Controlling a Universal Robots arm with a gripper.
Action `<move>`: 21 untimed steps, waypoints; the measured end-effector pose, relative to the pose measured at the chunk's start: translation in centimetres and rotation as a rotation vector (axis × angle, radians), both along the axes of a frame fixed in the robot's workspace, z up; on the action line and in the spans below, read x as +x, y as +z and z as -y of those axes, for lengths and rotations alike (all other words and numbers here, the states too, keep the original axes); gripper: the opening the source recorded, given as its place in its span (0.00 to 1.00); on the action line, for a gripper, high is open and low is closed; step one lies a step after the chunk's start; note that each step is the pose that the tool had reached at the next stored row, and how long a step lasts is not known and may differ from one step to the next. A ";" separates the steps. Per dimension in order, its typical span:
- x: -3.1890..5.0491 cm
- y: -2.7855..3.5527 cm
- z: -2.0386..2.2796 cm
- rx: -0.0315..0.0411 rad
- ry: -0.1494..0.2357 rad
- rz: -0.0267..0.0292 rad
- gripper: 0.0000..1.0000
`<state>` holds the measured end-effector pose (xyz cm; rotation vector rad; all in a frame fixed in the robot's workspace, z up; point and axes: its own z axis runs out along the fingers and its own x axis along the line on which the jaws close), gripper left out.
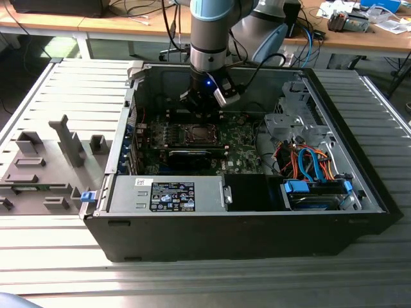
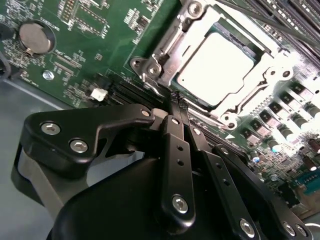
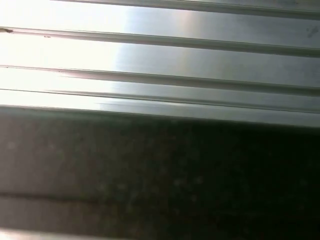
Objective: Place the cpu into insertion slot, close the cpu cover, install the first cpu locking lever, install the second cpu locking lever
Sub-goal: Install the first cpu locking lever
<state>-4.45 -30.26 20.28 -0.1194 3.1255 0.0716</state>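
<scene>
Ribbed metal table (image 1: 58,269) under computer case (image 1: 257,231).

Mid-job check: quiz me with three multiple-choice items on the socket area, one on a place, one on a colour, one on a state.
1. Where is the gripper in the second wrist view?
A) over the drive cables
B) at the edge of the cpu cover
C) outside the case

2. What colour is the circuit board?
A) green
B) red
C) white

3. How does the cpu lie?
A) held in the gripper
B) on the table outside
C) seated in the insertion slot, framed by the cover

Answers: B, the fingertips meet beside the cover's rim; A, the board around the socket is green; C, its silver top shows through the cover's window.
</scene>
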 end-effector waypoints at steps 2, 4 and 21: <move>0.39 0.00 0.01 -0.0006 0.001 -0.0006 0.11; 0.74 -0.01 0.01 -0.0001 0.001 -0.0008 0.11; 1.40 0.67 -0.15 0.0157 0.006 -0.0003 0.11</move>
